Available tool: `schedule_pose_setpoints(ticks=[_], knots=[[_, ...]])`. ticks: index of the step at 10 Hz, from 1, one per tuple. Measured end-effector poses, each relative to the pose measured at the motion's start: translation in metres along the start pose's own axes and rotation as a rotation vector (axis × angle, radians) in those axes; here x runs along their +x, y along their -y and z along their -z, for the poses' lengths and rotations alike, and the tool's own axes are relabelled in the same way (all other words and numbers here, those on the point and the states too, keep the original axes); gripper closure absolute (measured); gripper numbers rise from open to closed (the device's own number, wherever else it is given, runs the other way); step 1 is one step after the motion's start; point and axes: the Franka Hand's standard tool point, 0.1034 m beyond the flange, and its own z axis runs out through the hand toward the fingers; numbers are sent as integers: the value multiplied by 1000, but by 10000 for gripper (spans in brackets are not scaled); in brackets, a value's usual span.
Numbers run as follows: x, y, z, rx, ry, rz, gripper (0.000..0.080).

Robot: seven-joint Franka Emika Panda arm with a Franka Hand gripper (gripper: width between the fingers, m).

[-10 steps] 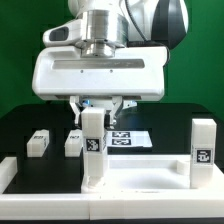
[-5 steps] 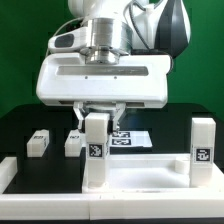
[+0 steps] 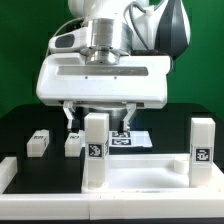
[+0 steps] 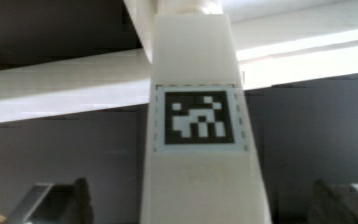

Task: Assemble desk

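Note:
The white desk tabletop (image 3: 140, 180) lies along the front, with two tagged legs standing upright on it: one left of centre (image 3: 95, 148) and one at the exterior view's right (image 3: 203, 145). My gripper (image 3: 98, 120) hangs straight over the left-of-centre leg. Its fingers (image 3: 70, 118) are spread wide on either side of the leg's top and do not touch it. In the wrist view the tagged leg (image 4: 197, 110) fills the middle, with the dark fingertips (image 4: 60, 200) well apart from it. Two loose legs (image 3: 38, 142) (image 3: 73, 144) lie on the black table behind.
The marker board (image 3: 130, 138) lies flat on the black table behind the standing leg. A white rail (image 3: 10, 172) edges the table at the exterior view's left. The large white wrist housing (image 3: 100, 75) hangs above the desk.
The fingers were closed around the top of the left-of-centre leg and have now spread apart, letting it go. The leg stays upright on the tabletop.

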Motion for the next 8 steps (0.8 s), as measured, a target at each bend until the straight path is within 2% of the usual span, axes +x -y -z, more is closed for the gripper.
schedule_pose_setpoints(ticks=[4,5,7,8], knots=[[0,0,0,0,0,0,151],[-1,1,-1,7,33,-2,151],[13,8,12,54,153,-25,151],[17,8,10,59,174,-28,151]])
